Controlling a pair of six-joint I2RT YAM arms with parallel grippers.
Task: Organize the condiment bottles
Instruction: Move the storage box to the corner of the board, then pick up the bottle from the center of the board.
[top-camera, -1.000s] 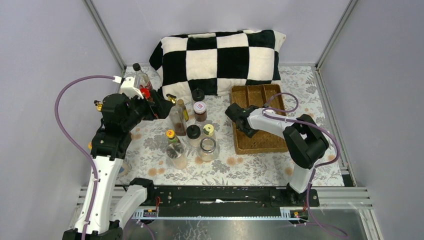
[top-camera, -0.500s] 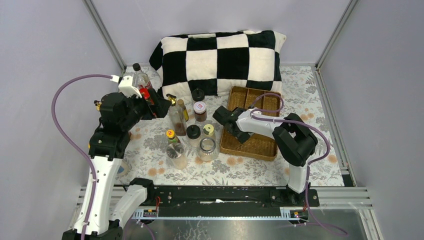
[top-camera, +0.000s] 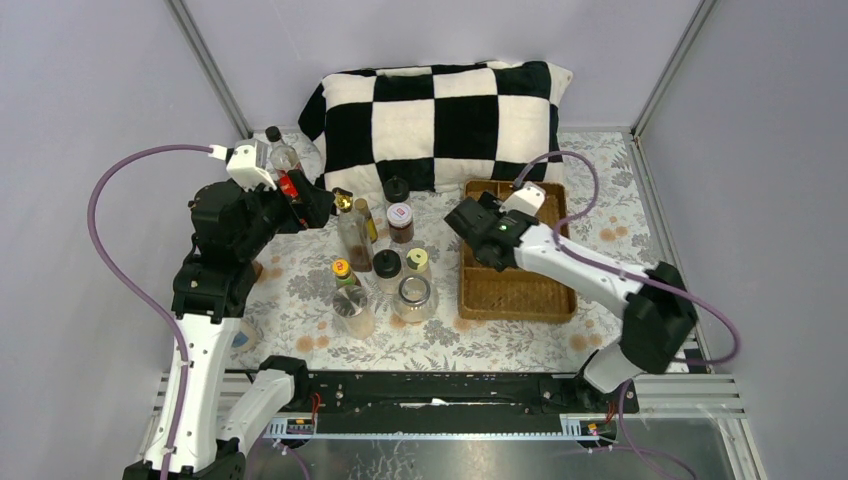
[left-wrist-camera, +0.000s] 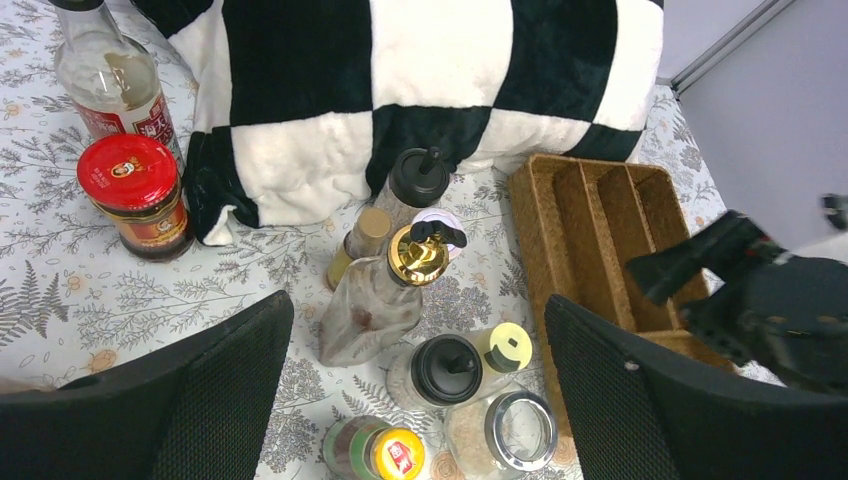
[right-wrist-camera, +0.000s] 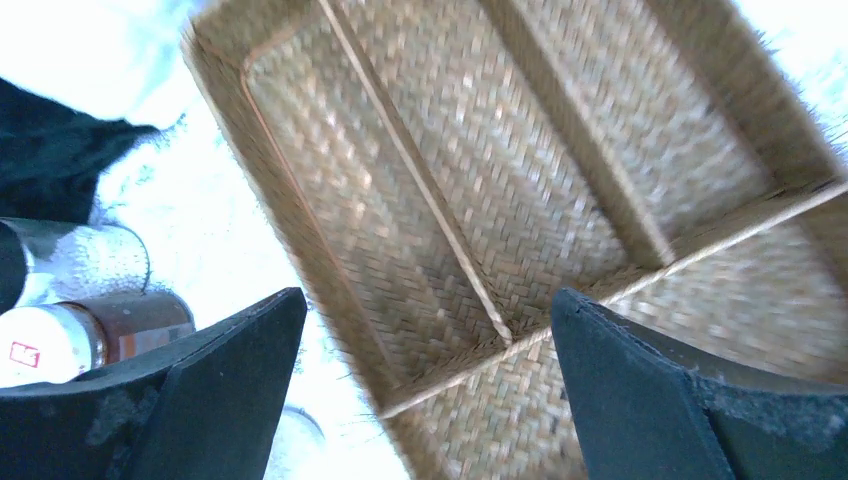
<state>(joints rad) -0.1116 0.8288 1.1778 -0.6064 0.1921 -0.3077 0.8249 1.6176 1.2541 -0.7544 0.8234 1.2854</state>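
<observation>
The left gripper (top-camera: 318, 207), fingers spread and empty, hovers just left of the gold-topped bottle (left-wrist-camera: 385, 295). The condiment bottles (top-camera: 385, 265) stand clustered on the table (top-camera: 300, 300). The right gripper (top-camera: 470, 222), also spread, hangs over the left side of the wicker tray (top-camera: 520, 290).

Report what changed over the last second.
The right arm swung its elbow out rightward; the right hand, open, now hangs above the left side of the wicker tray. The tray's near end swung left toward the bottles, then back nearly square. The left hand edged slightly back. The bottles stayed put.
</observation>
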